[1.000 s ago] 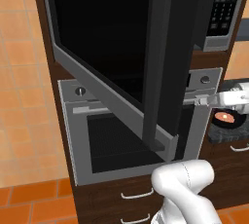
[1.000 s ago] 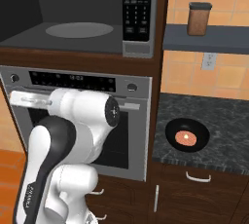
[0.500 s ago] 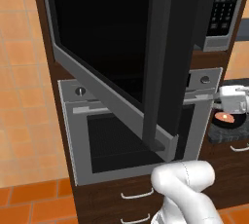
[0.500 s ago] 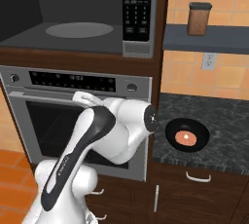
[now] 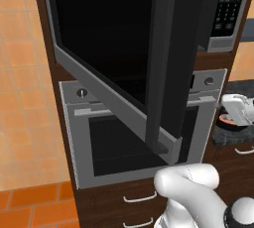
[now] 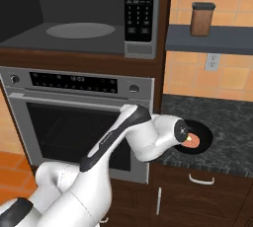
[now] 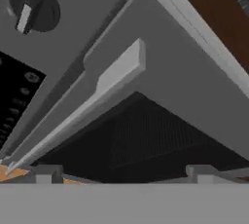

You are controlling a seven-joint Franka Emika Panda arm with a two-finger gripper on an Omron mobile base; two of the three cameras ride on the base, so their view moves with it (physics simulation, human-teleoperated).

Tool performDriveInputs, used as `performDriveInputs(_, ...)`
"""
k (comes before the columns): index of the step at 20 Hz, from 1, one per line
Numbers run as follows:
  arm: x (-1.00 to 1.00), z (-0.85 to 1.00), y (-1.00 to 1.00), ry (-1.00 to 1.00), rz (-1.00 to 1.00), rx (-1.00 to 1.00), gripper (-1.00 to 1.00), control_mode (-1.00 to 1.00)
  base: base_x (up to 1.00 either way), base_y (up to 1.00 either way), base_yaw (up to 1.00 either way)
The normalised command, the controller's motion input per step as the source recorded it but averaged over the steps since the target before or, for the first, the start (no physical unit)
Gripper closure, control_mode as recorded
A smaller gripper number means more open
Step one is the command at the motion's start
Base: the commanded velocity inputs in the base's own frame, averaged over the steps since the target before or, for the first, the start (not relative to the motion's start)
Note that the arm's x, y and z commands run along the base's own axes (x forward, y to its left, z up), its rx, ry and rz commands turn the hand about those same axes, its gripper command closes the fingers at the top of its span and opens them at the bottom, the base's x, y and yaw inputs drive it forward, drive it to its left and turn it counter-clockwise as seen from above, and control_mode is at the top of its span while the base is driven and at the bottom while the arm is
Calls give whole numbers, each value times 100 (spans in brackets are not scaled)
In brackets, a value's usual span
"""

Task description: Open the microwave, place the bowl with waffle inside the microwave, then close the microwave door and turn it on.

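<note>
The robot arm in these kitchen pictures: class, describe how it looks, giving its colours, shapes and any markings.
The glossy white arm is built of smooth, rounded, tube-like segments. A dark grey strip runs along one link, and dark bands mark its joints. A round dark grey cap with small white markings closes one joint. No cables show. The end effector has two small, blocky grey finger tips.

Microwave door [image 5: 134, 58] swung wide open across the left base view, microwave [image 6: 74, 18] cavity open-fronted with a bare turntable floor, arm bent across the oven [image 6: 74, 122] front, bowl with waffle [image 6: 195, 139] on the counter [image 6: 222, 137] just beside the arm's wrist, counter free around it
</note>
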Motion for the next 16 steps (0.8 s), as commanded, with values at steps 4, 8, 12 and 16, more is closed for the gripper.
performDriveInputs(4, 68, -73, -100, 25, -25, 0, -100, -100, 0, 0, 0)
performDriveInputs(8, 52, -46, -100, 26, -24, 0, -100, -100, 0, 0, 0)
performDriveInputs(12, 36, -32, -95, 16, -21, 0, -100, -100, 0, 0, 0)
performDriveInputs(16, 15, -49, -70, 4, -7, 0, -100, -100, 0, 0, 0)
